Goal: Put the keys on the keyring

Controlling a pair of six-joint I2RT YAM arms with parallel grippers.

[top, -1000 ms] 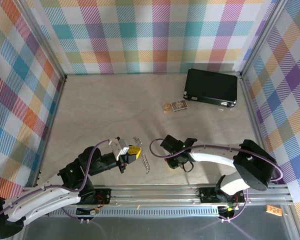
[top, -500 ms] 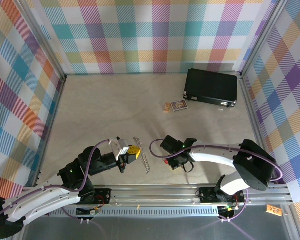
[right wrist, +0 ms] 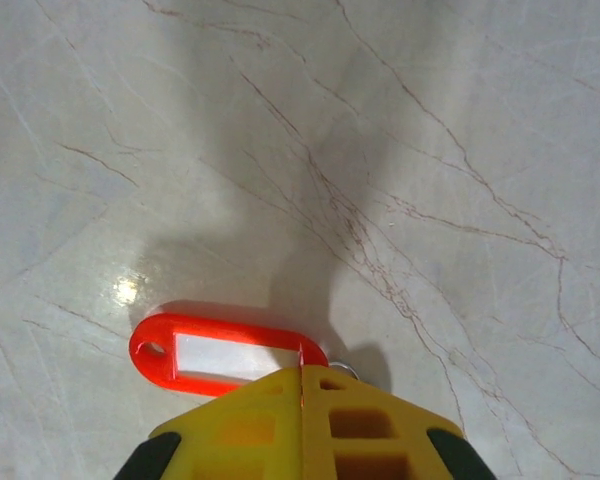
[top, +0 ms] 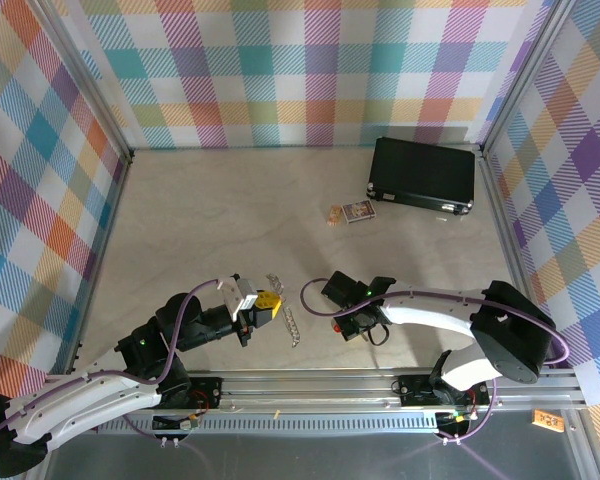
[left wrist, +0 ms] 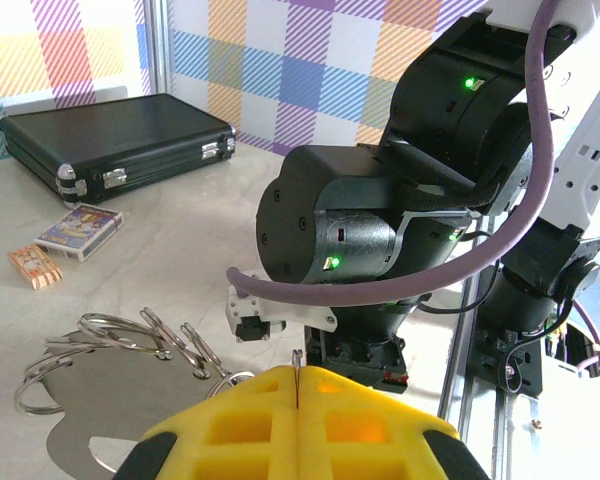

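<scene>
The keyring point(top: 291, 322) is a silver loop with a jagged edge, held well above the table near the front. My left gripper point(top: 269, 305) is shut on it. In the left wrist view a thin wire of the keyring point(left wrist: 120, 336) stands pinched between the yellow fingers of the left gripper point(left wrist: 298, 376), with its rings and a flat metal plate fanning out to the left. The key point(right wrist: 225, 352) is a red plastic oval with a pale centre and a small metal ring, lying flat on the table. My right gripper point(right wrist: 302, 378) is shut on its right end. From above, the key point(top: 338, 326) peeks out beside the right gripper point(top: 348, 326).
A black case point(top: 423, 173) lies at the back right. A small printed card point(top: 359, 211) and a tan bit point(top: 335, 214) lie in front of it. The right arm's wrist point(left wrist: 350, 240) looms close ahead of the left gripper. A metal rail point(top: 380, 384) runs along the near edge.
The right gripper's jaws have closed onto the end of the red key. The left arm and the keyring have stayed where they were.
</scene>
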